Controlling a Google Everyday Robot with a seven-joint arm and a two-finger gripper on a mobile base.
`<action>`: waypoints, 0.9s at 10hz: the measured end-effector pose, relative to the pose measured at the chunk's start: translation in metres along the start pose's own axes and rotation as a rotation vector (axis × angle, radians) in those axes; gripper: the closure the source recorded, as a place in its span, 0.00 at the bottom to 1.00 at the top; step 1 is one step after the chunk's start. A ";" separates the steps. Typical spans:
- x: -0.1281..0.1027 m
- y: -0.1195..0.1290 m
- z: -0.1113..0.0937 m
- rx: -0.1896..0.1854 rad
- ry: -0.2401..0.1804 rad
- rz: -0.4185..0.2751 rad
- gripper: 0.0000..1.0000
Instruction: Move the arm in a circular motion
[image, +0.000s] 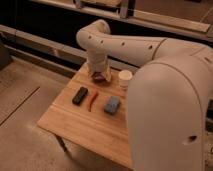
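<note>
The arm (165, 75) is very large and cream-white, with thick tubular segments dotted with small dark holes. It fills the right side of the view and reaches left to a rounded elbow (94, 34). From there a short segment drops toward the back of the wooden table (75, 125). The gripper (98, 70) is at that lower end, high above the table, with a dark bowl (101, 77) behind it.
On the table lie a black block (80, 95), a red strip (92, 100) and a blue sponge (112, 105). A white cup (125, 78) stands at the back next to the bowl. Dark shelving rails (45, 45) run behind, and bare floor (25, 100) is to the left.
</note>
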 end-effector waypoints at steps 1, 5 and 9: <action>0.025 0.019 0.012 0.044 0.004 -0.096 0.35; 0.093 0.004 0.053 0.103 0.055 -0.146 0.35; 0.070 -0.067 0.048 0.055 0.063 0.102 0.35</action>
